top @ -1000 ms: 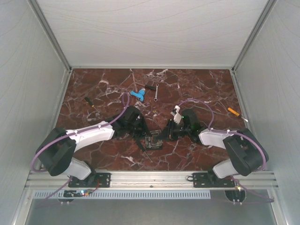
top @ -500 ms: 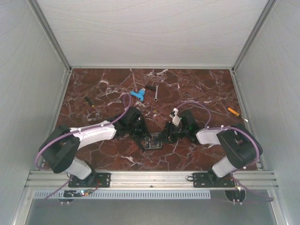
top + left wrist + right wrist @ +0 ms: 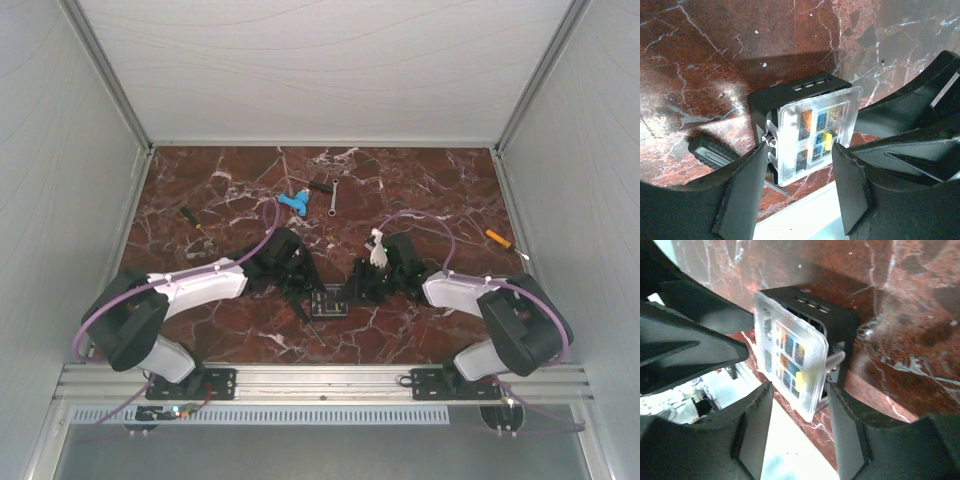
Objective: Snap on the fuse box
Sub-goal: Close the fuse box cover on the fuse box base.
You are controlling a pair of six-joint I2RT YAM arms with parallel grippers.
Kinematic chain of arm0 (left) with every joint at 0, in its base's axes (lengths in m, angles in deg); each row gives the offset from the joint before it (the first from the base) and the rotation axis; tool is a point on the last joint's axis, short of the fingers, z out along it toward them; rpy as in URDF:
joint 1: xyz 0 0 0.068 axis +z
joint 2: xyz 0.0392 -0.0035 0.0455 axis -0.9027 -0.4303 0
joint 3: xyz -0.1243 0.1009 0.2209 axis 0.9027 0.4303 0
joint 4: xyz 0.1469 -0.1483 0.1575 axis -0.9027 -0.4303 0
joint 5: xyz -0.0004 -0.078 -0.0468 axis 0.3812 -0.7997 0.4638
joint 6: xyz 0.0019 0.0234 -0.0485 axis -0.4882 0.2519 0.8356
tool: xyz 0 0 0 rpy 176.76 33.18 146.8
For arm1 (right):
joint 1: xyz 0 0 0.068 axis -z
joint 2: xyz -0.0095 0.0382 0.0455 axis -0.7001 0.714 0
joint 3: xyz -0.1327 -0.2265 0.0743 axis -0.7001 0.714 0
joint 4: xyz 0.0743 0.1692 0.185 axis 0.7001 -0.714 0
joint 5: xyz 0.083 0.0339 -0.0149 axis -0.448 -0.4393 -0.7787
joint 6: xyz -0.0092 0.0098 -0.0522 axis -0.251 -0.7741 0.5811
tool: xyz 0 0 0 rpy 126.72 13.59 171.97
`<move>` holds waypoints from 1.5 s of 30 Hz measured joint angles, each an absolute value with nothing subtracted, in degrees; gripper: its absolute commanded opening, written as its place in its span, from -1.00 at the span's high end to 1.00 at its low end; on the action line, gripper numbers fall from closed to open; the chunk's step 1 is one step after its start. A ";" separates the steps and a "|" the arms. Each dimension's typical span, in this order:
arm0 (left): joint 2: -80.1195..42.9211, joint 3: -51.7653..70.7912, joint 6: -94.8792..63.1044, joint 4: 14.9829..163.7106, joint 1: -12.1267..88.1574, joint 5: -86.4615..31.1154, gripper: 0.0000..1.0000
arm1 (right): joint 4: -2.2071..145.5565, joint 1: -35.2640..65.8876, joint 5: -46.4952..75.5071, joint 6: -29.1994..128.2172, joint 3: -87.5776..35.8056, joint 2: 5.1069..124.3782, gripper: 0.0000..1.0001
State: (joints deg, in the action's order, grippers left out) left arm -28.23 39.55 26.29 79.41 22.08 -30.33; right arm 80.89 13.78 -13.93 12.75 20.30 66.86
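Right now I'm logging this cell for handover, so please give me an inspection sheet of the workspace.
Surface: red-brown marble tabletop, white-veined.
Job's things: fuse box near front centre; clear lid over its fuses, seating unclear.
Clutter: blue plastic piece and wrench at back; screwdriver left; orange-handled tool right.
Grippers: left pincer and right pincer both open, flanking the fuse box.
Cables: purple cables looped along both arms.
Surroundings: white enclosure walls; metal rail at near edge.
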 measured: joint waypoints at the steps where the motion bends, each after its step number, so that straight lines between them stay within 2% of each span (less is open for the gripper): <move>1: -28.10 39.55 26.29 79.39 22.08 -30.31 -0.11 | 79.52 13.78 -13.03 13.54 20.19 66.34 0.05; 11: -24.38 42.31 26.44 79.54 22.08 -31.18 -0.12 | 72.67 12.49 -8.68 17.10 19.20 63.38 0.03; 24: -24.64 45.78 29.24 82.88 18.98 -36.06 -0.11 | 72.02 8.69 -7.70 16.53 17.08 63.58 0.04; 35: -24.95 45.80 30.09 82.71 18.67 -34.59 -0.10 | 66.93 8.56 -2.96 18.81 15.92 61.29 0.04; 41: -23.31 45.78 29.74 79.78 18.56 -31.79 0.09 | 64.19 9.28 -1.05 20.27 15.92 57.46 0.04; 45: -23.44 45.13 29.26 77.66 17.84 -30.15 0.12 | 63.73 9.30 -1.03 20.29 15.92 57.46 0.04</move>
